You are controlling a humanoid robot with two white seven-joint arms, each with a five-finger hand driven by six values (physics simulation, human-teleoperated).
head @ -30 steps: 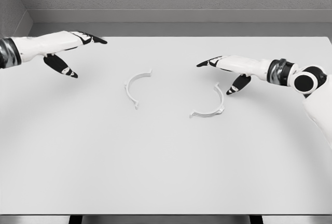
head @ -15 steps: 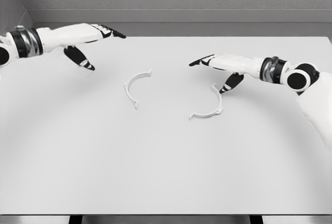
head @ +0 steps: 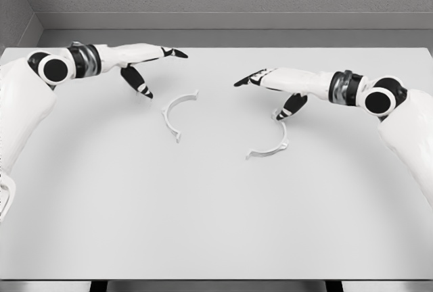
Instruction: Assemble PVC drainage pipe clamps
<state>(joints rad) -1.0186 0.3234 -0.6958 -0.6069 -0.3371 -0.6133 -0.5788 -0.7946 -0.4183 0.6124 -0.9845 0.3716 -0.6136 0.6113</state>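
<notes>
Two white half-ring pipe clamp pieces lie flat on the white table (head: 216, 224). The left clamp half (head: 176, 112) sits left of centre, its open side facing right. The right clamp half (head: 274, 136) lies right of centre, its open side facing left. My left hand (head: 152, 69) hovers just up and left of the left half, fingers spread and holding nothing. Over the upper end of the right half floats my right hand (head: 267, 89), fingers extended, thumb tip close to the piece, nothing grasped.
A grey wall runs behind the table's far edge (head: 216, 47). The table's near edge shows at the bottom of the view.
Both hands have moved inward toward the centre. The left hand travelled right toward the left clamp half. The right hand slid left over the right half. The left clamp half stays put; the right one has shifted slightly left.
</notes>
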